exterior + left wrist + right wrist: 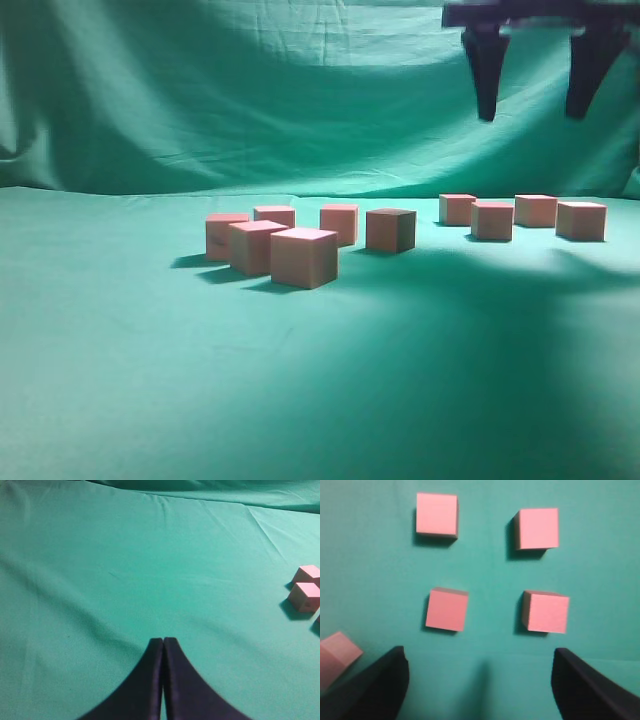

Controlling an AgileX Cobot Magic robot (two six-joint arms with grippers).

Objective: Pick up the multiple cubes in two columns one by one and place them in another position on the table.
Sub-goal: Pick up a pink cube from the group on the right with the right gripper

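Ten pink cubes stood on the green-draped table (120,400): six bunched toward the middle and four set apart on the right as a tidy two-by-two block. None of them was being carried, and I could not tell which group was the starting pile and which the placed one.

High above that block hung the right pincer (535,100), released, its two dark fingers spread wide and clear of everything. From its own camera the four cubes lay straight beneath, the near-left cube (447,609) and near-right cube (547,611) closest to the fingers, the far-left cube (437,514) and far-right cube (537,527) beyond. A fifth cube (335,657) peeked in at the lower left edge.

The left pincer (163,645) was clenched on nothing, fingers pressed flat together over bare cloth, with only three cubes (305,596) off at the right of its view. It looked parked.

To my eye the right arm was between cubes, either just done setting one down or about to choose one. If a pick came next, it would do well to centre over a single cube before dropping, since the spread of the fingers looked wide enough to straddle two at once. Squaring the fingers to flat faces rather than corners would help, as the right-hand pair sat slightly turned. A straight descent and straight lift seemed safest, because the neighbours stood near enough to be nudged out of line.
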